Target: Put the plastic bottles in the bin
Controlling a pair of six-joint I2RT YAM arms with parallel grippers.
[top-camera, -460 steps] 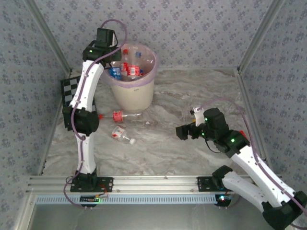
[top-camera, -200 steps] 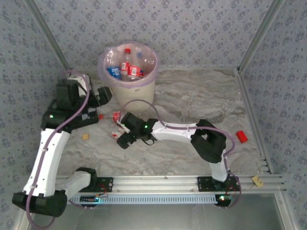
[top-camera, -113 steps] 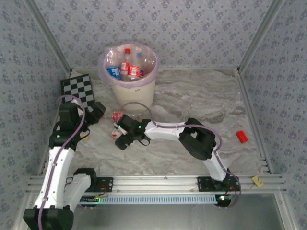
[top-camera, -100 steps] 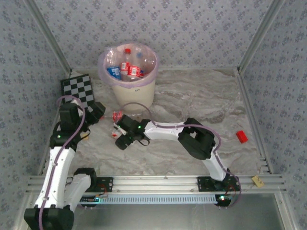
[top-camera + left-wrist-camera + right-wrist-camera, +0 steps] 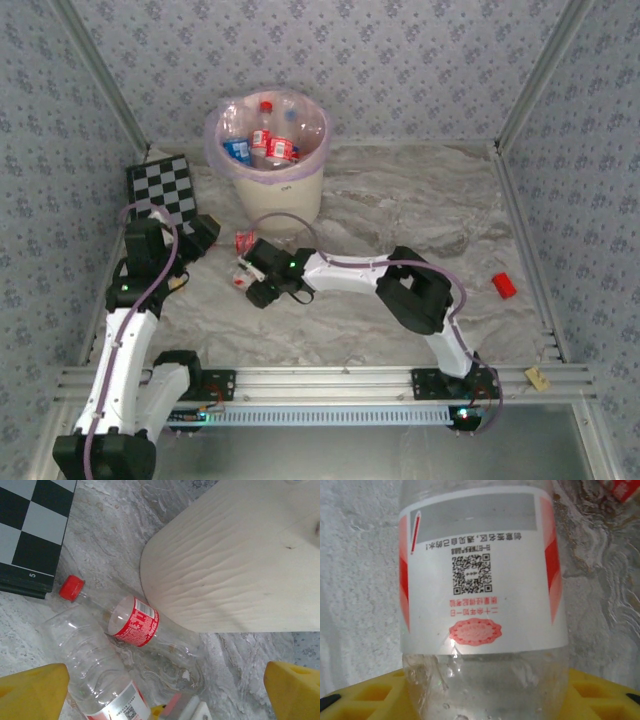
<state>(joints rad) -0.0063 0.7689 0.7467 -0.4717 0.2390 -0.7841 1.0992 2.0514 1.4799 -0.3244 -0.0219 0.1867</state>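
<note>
From the camera above, the round cream-white bin (image 5: 272,192), with a pale pink plastic bag folded over its rim, stood at the far side of the grey marbled counter (image 5: 400,205). Several small clear plastic bottles (image 5: 265,142) with red and blue labels lay inside it. Two more lay on the counter just in front of the bin: a small clear red-label bottle (image 5: 243,240) and, nearer to the arms, a clear white-label bottle (image 5: 240,279). The right pincer (image 5: 258,290) was down at this nearer one, and the left pincer (image 5: 205,230) hung near the flat black-and-white checkerboard (image 5: 160,185). A small red block (image 5: 503,286) lay well apart at the right side of the counter. In the left wrist view, the left pincer (image 5: 162,690) was wide and held nothing, with its yellow fingertips (image 5: 30,692) at the two lower corners. The red-label bottle (image 5: 132,625), with a red cap, lay tilted close against the wall of the bin (image 5: 235,565). The other clear bottle (image 5: 92,662) lay just beside it, and the checkerboard (image 5: 30,525) was at the upper left. In the right wrist view, the white-label bottle (image 5: 480,595), with red edges and a printed square code, lay between the yellow pads (image 5: 365,695) of the right pincer (image 5: 482,700). The pads stood about a bottle's width apart, close at both its sides; whether they pressed it I could not tell.
</note>
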